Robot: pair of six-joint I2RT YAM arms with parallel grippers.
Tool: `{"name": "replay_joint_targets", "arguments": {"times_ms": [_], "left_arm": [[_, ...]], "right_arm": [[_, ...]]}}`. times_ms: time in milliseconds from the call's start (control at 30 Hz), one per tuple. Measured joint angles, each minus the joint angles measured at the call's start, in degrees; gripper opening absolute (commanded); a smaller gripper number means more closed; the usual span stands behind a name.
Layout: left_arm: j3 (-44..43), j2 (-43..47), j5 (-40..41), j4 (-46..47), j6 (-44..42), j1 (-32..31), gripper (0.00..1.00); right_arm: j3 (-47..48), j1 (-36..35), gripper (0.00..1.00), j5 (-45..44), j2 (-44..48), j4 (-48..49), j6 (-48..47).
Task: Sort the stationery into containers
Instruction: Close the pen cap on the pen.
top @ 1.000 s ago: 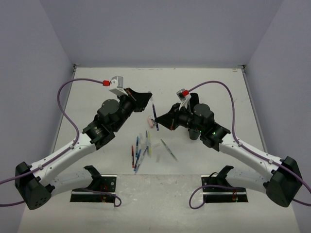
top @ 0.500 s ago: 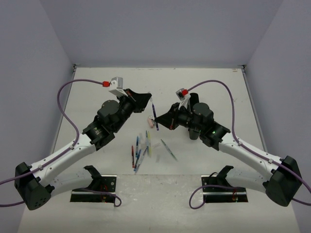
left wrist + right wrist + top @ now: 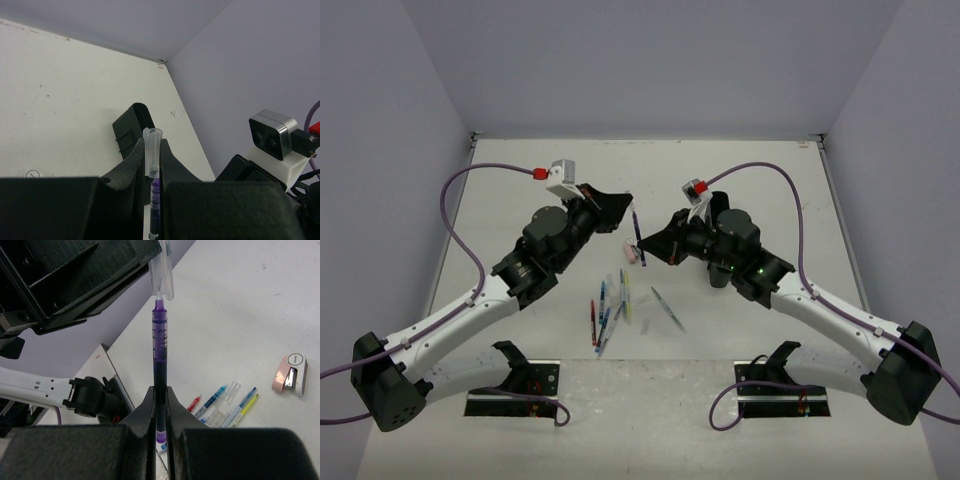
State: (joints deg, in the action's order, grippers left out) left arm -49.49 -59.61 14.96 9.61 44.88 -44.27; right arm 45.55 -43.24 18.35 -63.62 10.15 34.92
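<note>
A purple pen (image 3: 159,350) is held in the air between my two arms, seen from above as a thin dark line (image 3: 639,240). My right gripper (image 3: 160,390) is shut on its barrel. The pen's tip sits at the mouth of a clear cap (image 3: 163,275), and my left gripper (image 3: 152,146) is shut on that cap (image 3: 152,152). Several loose pens (image 3: 610,308), blue, red and yellow-green, lie on the table below, along with a pinkish-white piece (image 3: 632,253). A black container is partly hidden behind my right arm.
One more pale pen (image 3: 668,308) lies to the right of the pile. A black ribbed part (image 3: 129,131) stands just beyond my left fingertips; it is the black container. Two black base plates (image 3: 515,393) sit at the near edge. Walls close in the back and sides.
The right wrist has crept up very slightly. Both grips and the pen stay as they were.
</note>
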Motion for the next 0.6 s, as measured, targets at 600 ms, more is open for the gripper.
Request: {"name": "replay_joint_targets", "arguments": {"times_ms": [600], "left_arm": [[1.58, -1.19, -2.34, 0.88, 0.38, 0.02, 0.00]], "right_arm": [[0.88, 0.00, 0.00, -2.65, -0.98, -1.31, 0.23]]}}
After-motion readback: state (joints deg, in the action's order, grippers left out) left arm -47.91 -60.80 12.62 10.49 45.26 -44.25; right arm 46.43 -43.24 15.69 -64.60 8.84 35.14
